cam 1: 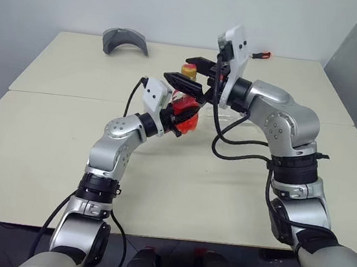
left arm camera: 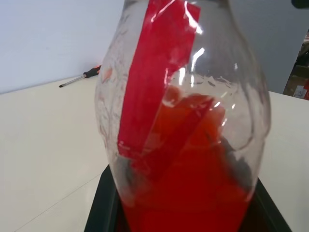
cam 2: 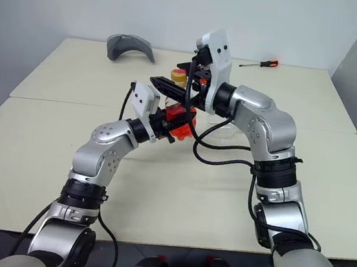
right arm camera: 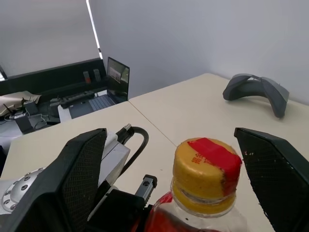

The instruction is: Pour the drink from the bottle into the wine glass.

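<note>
Far left on the worktop (cam 1: 46, 150) lies a grey curved object (cam 1: 125, 39), well apart from our arms and no part of the job. Moving right, our left gripper (cam 1: 179, 115) has its fingers pinched on the lower body of the bottle (cam 1: 184, 111) and holds it upright above the middle of the worktop. The drink (left arm camera: 193, 193), bright red-orange, fills only the lower part of the bottle, and a red label (left arm camera: 154, 72) runs down its side. The yellow cap (right arm camera: 207, 169) with red tape across it is still screwed on.

Just right of that, our right gripper (right arm camera: 183, 164) comes in at cap height, its fingers spread wide, one on either side of the cap and touching nothing. Behind this arm something clear stands on the worktop; we cannot tell whether it is the wine glass. Near the back edge, right of centre, lies a screwdriver (cam 2: 260, 63).

We judge the bottle light, thin-walled and smooth: a hard squeeze on the body would dent it, and it may twist in the hold. The cap is small and stiff, so we should take it squarely across its sides while the left keeps the body steady.
</note>
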Motion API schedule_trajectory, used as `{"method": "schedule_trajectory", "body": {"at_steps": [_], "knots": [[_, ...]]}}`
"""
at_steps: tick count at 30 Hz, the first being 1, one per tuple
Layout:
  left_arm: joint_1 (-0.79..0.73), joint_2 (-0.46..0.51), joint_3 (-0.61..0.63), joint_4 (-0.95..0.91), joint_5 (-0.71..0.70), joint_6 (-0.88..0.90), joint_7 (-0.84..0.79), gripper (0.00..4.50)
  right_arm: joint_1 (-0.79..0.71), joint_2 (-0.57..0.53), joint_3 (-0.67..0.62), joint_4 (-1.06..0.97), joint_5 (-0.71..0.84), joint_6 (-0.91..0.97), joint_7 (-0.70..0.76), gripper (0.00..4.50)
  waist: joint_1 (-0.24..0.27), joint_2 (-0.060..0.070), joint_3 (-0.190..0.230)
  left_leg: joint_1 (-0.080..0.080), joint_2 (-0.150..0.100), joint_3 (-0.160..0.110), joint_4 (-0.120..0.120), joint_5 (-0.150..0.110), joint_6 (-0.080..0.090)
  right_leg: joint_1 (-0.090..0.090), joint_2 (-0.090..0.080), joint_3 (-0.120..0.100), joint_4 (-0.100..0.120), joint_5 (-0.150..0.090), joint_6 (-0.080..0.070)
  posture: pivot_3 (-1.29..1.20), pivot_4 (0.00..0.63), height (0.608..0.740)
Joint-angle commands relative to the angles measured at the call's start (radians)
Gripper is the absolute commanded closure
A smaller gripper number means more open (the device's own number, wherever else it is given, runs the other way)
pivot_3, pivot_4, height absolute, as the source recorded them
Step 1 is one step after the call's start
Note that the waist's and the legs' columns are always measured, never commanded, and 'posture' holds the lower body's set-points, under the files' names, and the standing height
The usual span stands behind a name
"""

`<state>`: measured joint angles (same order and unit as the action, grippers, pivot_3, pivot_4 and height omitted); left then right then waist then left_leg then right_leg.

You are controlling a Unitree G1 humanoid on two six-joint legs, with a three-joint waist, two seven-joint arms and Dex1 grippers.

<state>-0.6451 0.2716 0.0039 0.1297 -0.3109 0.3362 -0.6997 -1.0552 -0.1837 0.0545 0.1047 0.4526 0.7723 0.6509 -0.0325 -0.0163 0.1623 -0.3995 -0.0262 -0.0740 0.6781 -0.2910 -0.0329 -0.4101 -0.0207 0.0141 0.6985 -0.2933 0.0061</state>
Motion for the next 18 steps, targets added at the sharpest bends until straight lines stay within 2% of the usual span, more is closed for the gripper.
{"method": "schedule_trajectory", "body": {"at_steps": [1,4,9,10,18], "knots": [[-0.028,0.004,0.007,-0.041,-0.009,-0.029,-0.001,3.35,-0.026,0.012,-0.013,-0.009,0.011,-0.008,-0.006,0.37,0.000,0.000,0.000,0.000,0.000,0.000,0.000,0.000,0.000,0.000,0.000,0.000,0.000,0.000,0.000,0.00,0.150,0.740],[-0.022,0.004,0.004,-0.049,-0.010,-0.027,-0.003,3.35,-0.031,0.020,-0.026,0.003,0.013,-0.005,-0.022,1.26,0.000,0.000,0.000,0.000,0.000,0.000,0.000,0.000,0.000,0.000,0.000,0.000,0.000,0.000,0.000,0.00,0.150,0.740],[-0.020,0.000,0.000,-0.058,-0.011,-0.022,-0.005,3.35,-0.031,0.022,-0.031,0.000,0.016,-0.005,-0.027,3.08,0.000,0.000,0.000,0.000,0.000,0.000,0.000,0.000,0.000,0.000,0.000,0.000,0.000,0.000,0.000,0.00,0.150,0.740],[-0.019,-0.001,-0.001,-0.059,-0.011,-0.021,-0.006,3.35,-0.030,0.023,-0.032,-0.003,0.018,-0.003,-0.030,3.27,0.000,0.000,0.000,0.000,0.000,0.000,0.000,0.000,0.000,0.000,0.000,0.000,0.000,0.000,0.000,0.00,0.150,0.740],[0.009,0.013,-0.013,-0.097,-0.017,-0.022,-0.041,3.35,-0.032,0.010,-0.030,-0.043,0.045,0.000,0.010,3.26,-0.001,0.000,0.000,0.000,0.000,0.000,0.000,0.000,0.000,0.000,0.000,0.000,0.000,0.000,0.000,0.00,0.150,0.740]]}}
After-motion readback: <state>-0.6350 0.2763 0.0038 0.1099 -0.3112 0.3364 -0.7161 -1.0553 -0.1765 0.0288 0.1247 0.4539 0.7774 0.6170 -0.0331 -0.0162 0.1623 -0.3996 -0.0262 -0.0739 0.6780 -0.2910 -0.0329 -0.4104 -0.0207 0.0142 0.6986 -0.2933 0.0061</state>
